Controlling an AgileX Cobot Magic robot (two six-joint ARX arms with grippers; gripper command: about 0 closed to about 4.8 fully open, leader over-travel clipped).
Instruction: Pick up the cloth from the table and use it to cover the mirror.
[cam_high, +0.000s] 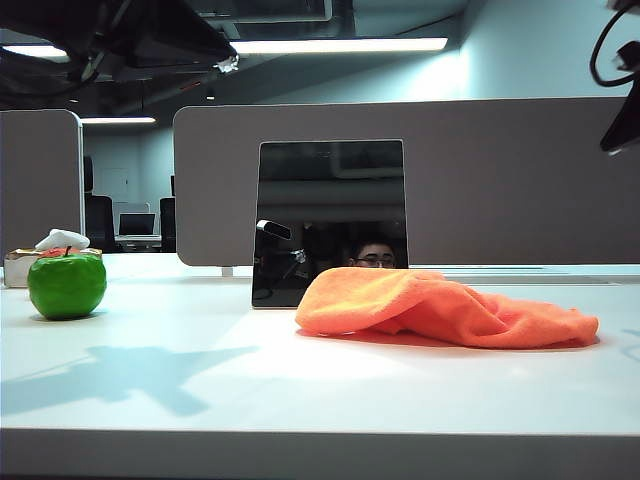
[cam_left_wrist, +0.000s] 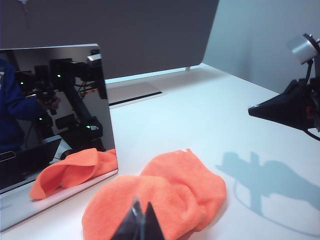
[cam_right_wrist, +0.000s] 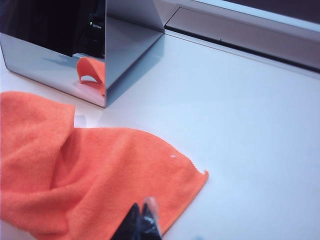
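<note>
The orange cloth (cam_high: 440, 310) lies crumpled on the white table (cam_high: 300, 400), just in front of and to the right of the upright dark mirror (cam_high: 330, 220). The mirror (cam_left_wrist: 50, 120) reflects a fold of the cloth and the arms. My left gripper (cam_left_wrist: 141, 209) hangs shut high to the left of the cloth (cam_left_wrist: 170, 195) with nothing between its fingers. My right gripper (cam_right_wrist: 142, 209) is also shut and empty, above the cloth (cam_right_wrist: 90, 175) near its free corner, with the mirror (cam_right_wrist: 65, 45) beyond. In the exterior view both arms are high, at the upper corners.
A green apple (cam_high: 66, 285) stands at the table's left, with a small box (cam_high: 20, 266) behind it. A grey partition (cam_high: 500, 180) runs behind the mirror. The right arm (cam_left_wrist: 292, 105) hovers to one side in the left wrist view.
</note>
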